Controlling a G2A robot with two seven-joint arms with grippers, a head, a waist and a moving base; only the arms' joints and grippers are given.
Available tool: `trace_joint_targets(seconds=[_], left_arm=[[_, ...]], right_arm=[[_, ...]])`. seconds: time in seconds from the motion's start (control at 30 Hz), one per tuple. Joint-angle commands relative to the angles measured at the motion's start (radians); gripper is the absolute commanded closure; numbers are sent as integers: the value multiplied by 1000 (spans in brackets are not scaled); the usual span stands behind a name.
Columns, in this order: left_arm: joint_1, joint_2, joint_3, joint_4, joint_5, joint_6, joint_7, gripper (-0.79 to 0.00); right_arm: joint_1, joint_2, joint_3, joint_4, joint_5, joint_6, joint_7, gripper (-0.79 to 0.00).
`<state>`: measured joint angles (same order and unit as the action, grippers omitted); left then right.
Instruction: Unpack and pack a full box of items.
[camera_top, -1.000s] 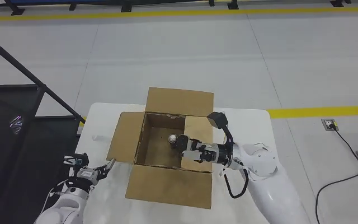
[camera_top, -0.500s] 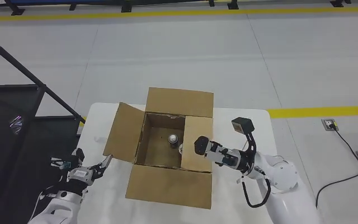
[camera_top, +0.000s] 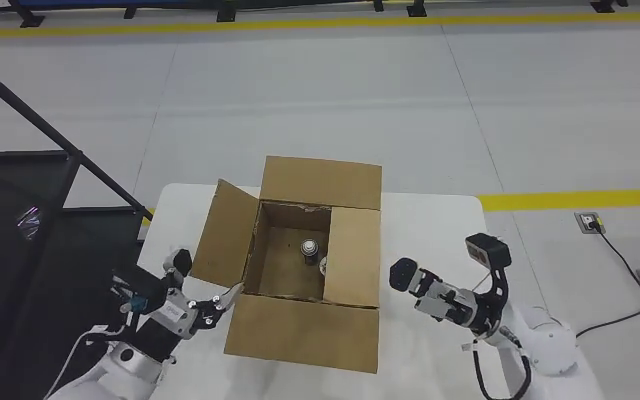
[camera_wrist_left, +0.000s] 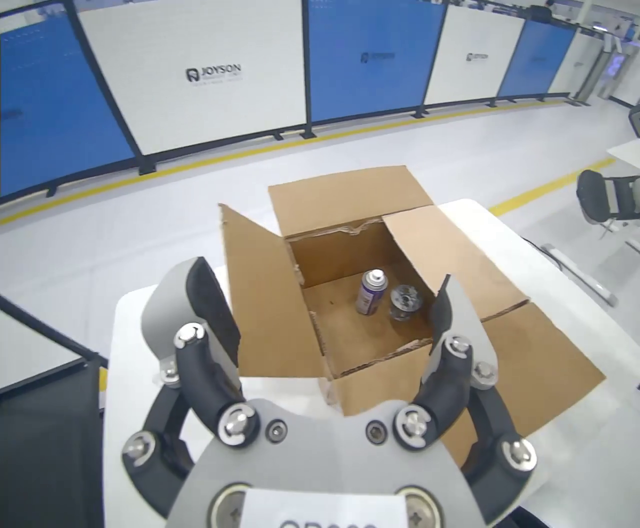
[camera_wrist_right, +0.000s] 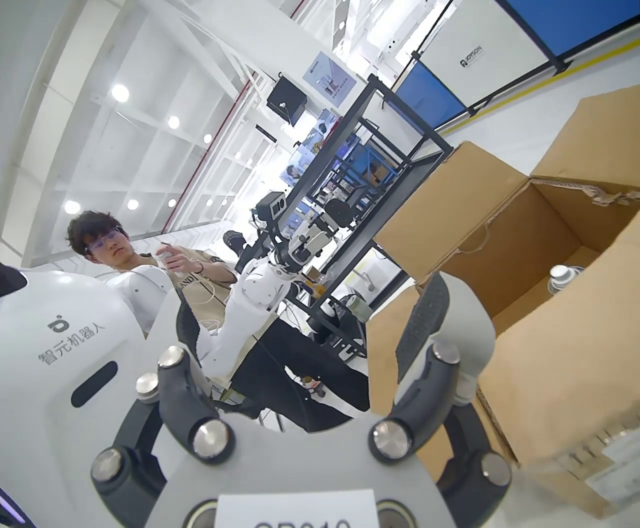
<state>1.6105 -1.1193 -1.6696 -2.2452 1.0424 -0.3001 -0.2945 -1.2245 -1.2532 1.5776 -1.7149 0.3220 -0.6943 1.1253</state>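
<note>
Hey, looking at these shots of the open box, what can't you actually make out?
Top view: the inward-folded flap of the cardboard box covers that side of its floor. The small item beside the spray can is partly hidden by the flap.
Right wrist view: the box's side hides all but one white top; which item it belongs to, I cannot tell.

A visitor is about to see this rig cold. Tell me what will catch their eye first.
The open cardboard box in the middle of the white table dominates. On its floor a spray can stands upright, with a small round clear container beside it. The left claw and right claw are open and empty, one off each side of the box.
</note>
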Motion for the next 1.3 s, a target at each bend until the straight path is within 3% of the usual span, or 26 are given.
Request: trace_joint_targets(seconds=[0.0,0.13,0.17,0.6,0.73,0.83,1.07,1.27], left_arm=[[-77,-1,78,35,-47,-16,-84,-785],[-245,-2,185,142,-210,-66,-279,-785],[-258,-2,192,152,-222,-67,-293,-785],[-258,-2,192,152,-222,-67,-293,-785],[-274,-7,226,194,-314,-18,-303,-785],[-358,-14,278,272,-465,21,-386,-785],[-619,-46,446,548,-670,158,-520,-785],[-768,-78,582,742,-754,154,-564,-785]], right_arm=[[-54,7,44,-27,-11,-21,-21,-785],[-134,16,98,-48,-36,-43,-70,-785],[-145,18,104,-46,-39,-37,-80,-785],[-148,18,107,-45,-42,-34,-83,-785],[-144,18,100,-67,-99,-15,-142,-785],[-138,21,94,-74,-111,-33,-165,-785],[-165,36,130,-67,-104,-61,-167,-785],[-200,51,180,-46,-63,-81,-167,-785]])
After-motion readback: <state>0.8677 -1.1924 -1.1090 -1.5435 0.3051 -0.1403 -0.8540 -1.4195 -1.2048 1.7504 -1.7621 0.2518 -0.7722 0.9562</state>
